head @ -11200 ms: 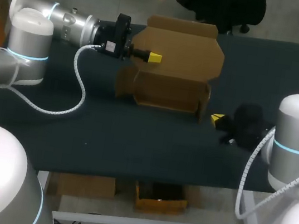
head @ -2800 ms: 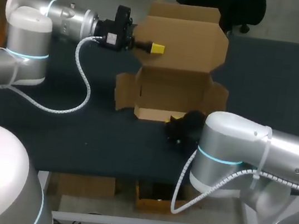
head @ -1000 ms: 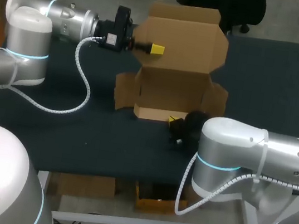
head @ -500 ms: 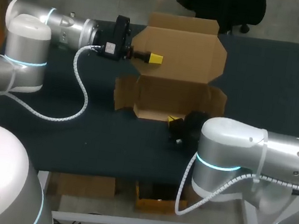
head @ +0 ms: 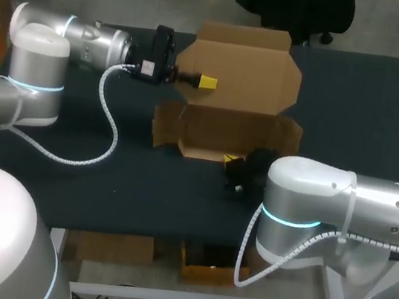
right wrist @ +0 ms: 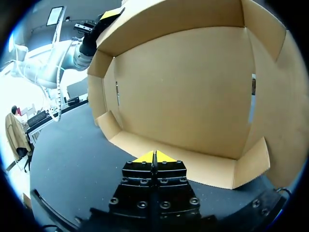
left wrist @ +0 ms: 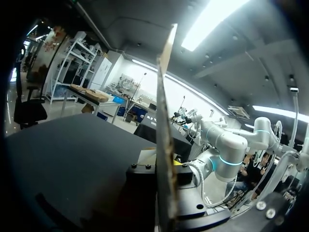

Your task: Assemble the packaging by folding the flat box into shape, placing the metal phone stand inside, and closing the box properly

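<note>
Lid (head: 242,62) has lowered; right wrist view shows right gripper (right wrist: 154,155) closed.

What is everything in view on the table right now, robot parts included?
Brown cardboard box: one, brown, middle of the table, tray folded up, lid standing open.
Dark table: one, black top, under the box.
Left gripper: one, black with yellow tips, shut on the lid's edge nearest the left arm.
Right gripper: one, black with yellow tips pressed together, at the box's front wall, holding nothing.
</note>
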You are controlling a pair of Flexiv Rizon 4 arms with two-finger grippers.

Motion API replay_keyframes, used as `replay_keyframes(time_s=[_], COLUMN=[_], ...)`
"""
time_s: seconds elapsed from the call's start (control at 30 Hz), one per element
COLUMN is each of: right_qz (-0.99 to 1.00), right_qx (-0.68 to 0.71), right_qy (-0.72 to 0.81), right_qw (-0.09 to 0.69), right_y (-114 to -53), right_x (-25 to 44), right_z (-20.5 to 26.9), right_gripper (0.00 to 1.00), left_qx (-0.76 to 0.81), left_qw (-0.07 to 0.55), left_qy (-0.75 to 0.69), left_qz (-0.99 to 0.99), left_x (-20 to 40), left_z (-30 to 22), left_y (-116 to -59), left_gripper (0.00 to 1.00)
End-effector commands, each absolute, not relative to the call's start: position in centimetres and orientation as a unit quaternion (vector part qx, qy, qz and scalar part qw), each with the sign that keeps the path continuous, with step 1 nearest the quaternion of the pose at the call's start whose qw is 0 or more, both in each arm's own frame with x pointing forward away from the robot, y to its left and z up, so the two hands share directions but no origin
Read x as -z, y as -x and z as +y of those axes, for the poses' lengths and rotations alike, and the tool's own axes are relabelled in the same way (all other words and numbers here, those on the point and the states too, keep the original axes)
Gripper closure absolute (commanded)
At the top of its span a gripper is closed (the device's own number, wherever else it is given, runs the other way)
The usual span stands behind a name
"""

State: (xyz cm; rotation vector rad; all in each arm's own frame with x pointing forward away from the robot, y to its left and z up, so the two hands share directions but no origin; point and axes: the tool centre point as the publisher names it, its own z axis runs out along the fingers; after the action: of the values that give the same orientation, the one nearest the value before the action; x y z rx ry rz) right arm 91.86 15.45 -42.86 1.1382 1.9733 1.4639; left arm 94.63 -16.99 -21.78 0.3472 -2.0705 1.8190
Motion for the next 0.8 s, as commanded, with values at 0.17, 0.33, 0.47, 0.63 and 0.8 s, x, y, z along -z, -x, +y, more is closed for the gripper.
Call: replay_keyframes(time_s=[0.17, 0.33, 0.47, 0.63, 0.8], right_qz=[0.713, 0.713, 0.713, 0.714, 0.714], right_qx=[-0.527, -0.527, -0.527, -0.526, -0.527], right_qy=[-0.410, -0.410, -0.409, -0.409, -0.408], right_qw=[0.214, 0.214, 0.215, 0.215, 0.215], right_y=[-92.2, -92.2, -92.3, -92.3, -92.4], right_x=[43.3, 43.3, 43.2, 43.2, 43.1], right_z=[15.8, 15.8, 15.8, 15.8, 15.8], right_gripper=[1.00, 1.00, 1.00, 1.00, 1.00], left_qx=[-0.642, -0.642, -0.642, -0.642, -0.642], left_qw=[0.191, 0.193, 0.193, 0.192, 0.187], left_qy=[-0.122, -0.122, -0.122, -0.119, -0.111], left_qz=[-0.732, -0.732, -0.732, -0.733, -0.735], left_x=[23.0, 23.3, 23.5, 23.5, 23.3], left_z=[-17.2, -17.2, -17.2, -17.2, -17.3], left_y=[-95.6, -95.9, -95.8, -95.1, -94.4], left_gripper=[1.00, 1.00, 1.00, 1.00, 1.00])
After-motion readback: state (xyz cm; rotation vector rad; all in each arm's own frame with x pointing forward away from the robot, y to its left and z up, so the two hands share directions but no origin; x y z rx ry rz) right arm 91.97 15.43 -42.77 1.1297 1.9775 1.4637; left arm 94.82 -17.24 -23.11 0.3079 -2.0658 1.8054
